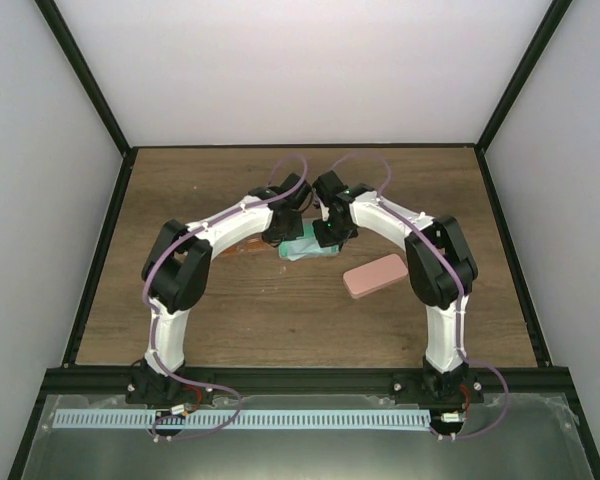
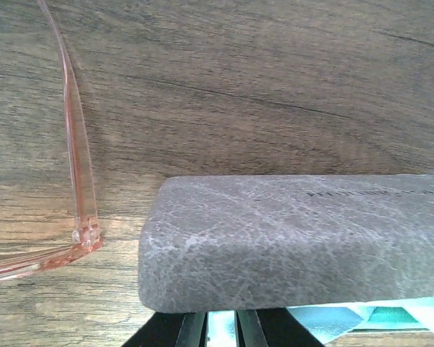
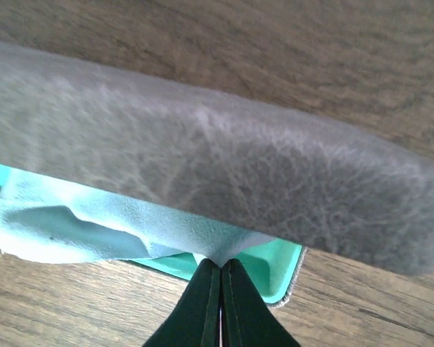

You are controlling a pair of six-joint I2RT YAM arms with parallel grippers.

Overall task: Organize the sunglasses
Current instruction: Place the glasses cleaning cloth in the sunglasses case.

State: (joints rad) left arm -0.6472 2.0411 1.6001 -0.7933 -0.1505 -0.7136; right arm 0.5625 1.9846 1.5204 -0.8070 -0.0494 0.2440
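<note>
A grey case lies at mid-table with its lid (image 2: 296,238) raised over a teal inside (image 3: 271,267). My right gripper (image 3: 220,264) is shut on a fold of the light blue cloth (image 3: 94,217) at the case's open edge. My left gripper (image 2: 220,322) is low against the other side of the lid. Its fingers stand a narrow gap apart with cloth showing between them, and the lid hides their tips. The pair of sunglasses with the pink translucent frame (image 2: 79,181) lies on the wood just left of the case, partly seen. The orange-lens pair is partly in view.
A shut pink case (image 1: 375,275) lies on the wooden table (image 1: 230,310) to the right of the grey one, near my right arm's elbow. Black frame rails run round the table. Both arms meet over the grey case (image 1: 305,247).
</note>
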